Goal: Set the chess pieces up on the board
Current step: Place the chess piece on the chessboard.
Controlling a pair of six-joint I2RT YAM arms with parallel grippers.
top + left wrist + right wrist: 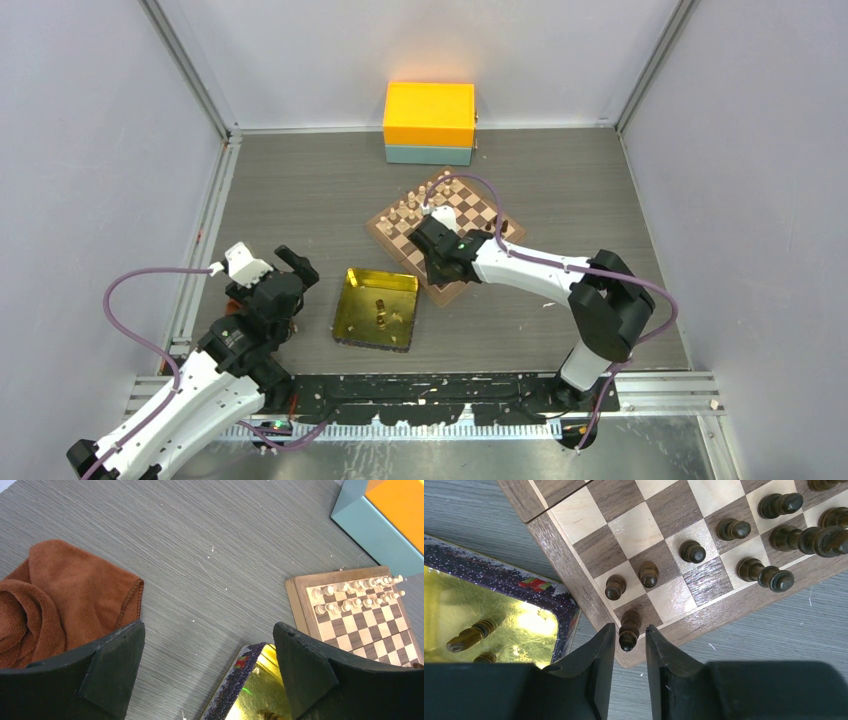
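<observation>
Dark-brown wooden chess pieces (693,551) stand in loose rows toward the upper right of the right wrist view, on the board (569,565). One dark piece (629,622) stands on the corner square at bottom centre, between the fingers of the right gripper (630,630). That claw is only straddling it, not yet pinching it. At lower left of that view a gold tray (499,570) holds more dark pieces (470,636) standing up. The left gripper (207,670) is released, fingers wide apart over bare table, with a rust-brown cloth (60,595) at its left.
</observation>
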